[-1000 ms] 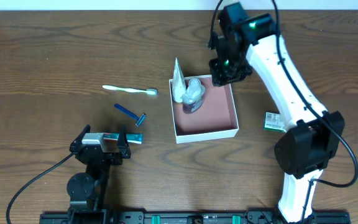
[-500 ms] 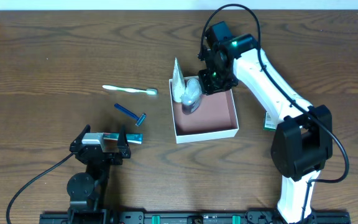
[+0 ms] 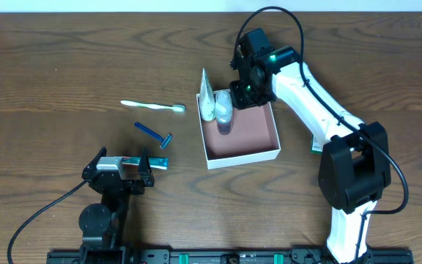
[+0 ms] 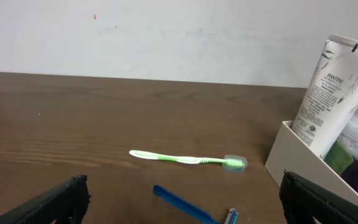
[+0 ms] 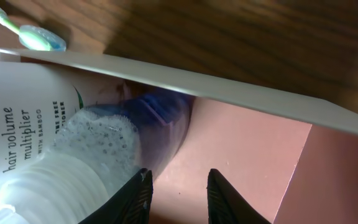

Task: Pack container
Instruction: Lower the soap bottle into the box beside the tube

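Note:
The container (image 3: pixel 258 155) is a shallow white-walled box with a pinkish-brown floor (image 5: pixel 253 155), right of the table's middle. A white hair-product tube (image 3: pixel 206 94) leans on its left wall, with a clear bottle (image 3: pixel 224 110) pressed against it. My right gripper (image 3: pixel 242 94) reaches into the container's far side, near the middle. In the right wrist view this gripper (image 5: pixel 179 194) is open, only bare floor between its fingers, and the left finger (image 5: pixel 135 196) touches the bottle (image 5: pixel 98 149). My left gripper (image 3: pixel 121 158) rests wide open at the near left, holding nothing.
A green-and-white toothbrush (image 3: pixel 152 106) and a blue razor (image 3: pixel 154 134) lie left of the container. The left wrist view shows the toothbrush (image 4: pixel 185 160) and the razor (image 4: pixel 185 204). A teal-ended item (image 3: pixel 160 163) lies beside the left gripper. A green packet (image 3: pixel 316 144) peeks out from under the right arm.
My right gripper moved left and down from above the container's far right corner to the bottle. The bottle and tube shifted a little left and stand more upright. The left arm stayed still.

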Available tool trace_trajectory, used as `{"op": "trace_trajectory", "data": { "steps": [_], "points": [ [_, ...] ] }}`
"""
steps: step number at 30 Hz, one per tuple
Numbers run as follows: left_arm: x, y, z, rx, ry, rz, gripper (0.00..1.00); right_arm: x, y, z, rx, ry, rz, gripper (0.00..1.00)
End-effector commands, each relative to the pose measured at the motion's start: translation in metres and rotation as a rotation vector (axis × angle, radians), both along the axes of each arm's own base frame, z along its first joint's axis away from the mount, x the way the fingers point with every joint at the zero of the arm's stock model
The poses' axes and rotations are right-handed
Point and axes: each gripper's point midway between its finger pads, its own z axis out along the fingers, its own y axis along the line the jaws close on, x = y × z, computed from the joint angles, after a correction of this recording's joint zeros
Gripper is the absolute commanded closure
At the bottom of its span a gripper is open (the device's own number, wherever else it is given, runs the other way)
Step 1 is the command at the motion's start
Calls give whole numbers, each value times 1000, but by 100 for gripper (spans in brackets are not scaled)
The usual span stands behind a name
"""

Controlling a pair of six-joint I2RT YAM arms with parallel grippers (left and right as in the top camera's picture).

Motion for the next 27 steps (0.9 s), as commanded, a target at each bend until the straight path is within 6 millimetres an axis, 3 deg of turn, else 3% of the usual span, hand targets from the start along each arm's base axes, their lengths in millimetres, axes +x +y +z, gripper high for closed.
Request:
{"op": "trace_trajectory", "data": {
  "steps": [1,7,13,19,27],
  "points": [
    [-1,-3,-16,4,49,-17,2,-4,13,4,46,7,13,68],
    [-1,-3,-16,4,49,-17,2,1,7,6,48,2,0,69],
    [-1,-3,-16,4,49,-17,2,10,-15,21,36,13,-47,71],
    [-1,-3,-16,4,49,-17,2,-12,-42,14,-55,113,-60,75],
    [-1,-3,-16,4,49,-17,2,-45,-56,10,-158,222,-29,81]
  ]
}}
